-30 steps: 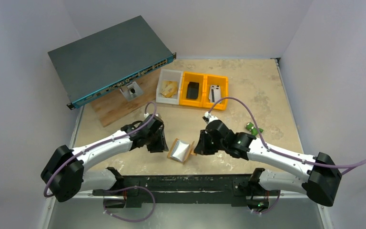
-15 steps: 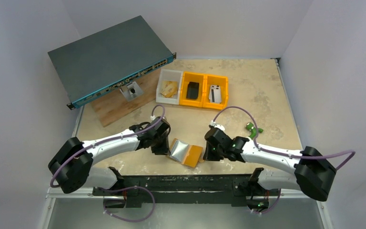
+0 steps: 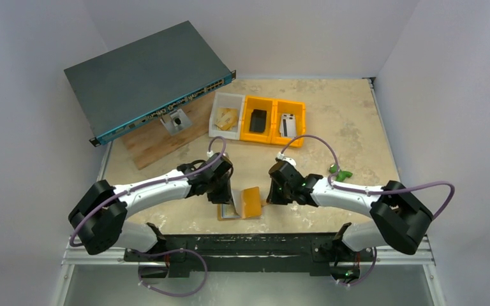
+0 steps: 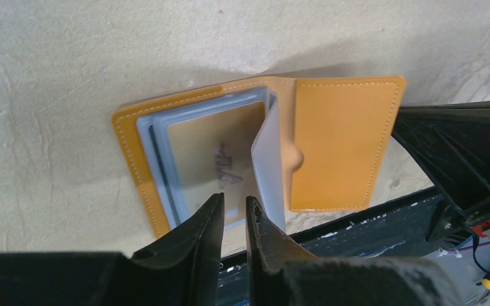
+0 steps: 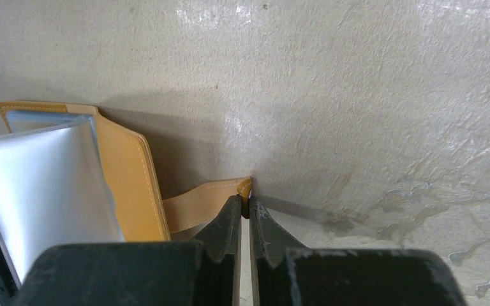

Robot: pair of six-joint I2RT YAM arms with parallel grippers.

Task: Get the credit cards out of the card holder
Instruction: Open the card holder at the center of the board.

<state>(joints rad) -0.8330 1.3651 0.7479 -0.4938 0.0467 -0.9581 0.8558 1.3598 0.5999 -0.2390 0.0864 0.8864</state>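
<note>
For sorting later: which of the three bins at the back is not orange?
The left bin, white, holding a yellowish thing; the middle bin and the right bin are orange.

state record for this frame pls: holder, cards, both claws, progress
card holder: open on the table, close to the arm bases
VIP card: gold, inside its clear pocket on the holder's left half
clear leaf: standing up at the fold
left claw: at the near edge of the VIP card, jaws narrowly apart, grip unclear
right claw: shut on the end of the snap tab
cards out: none seen beside the holder
</note>
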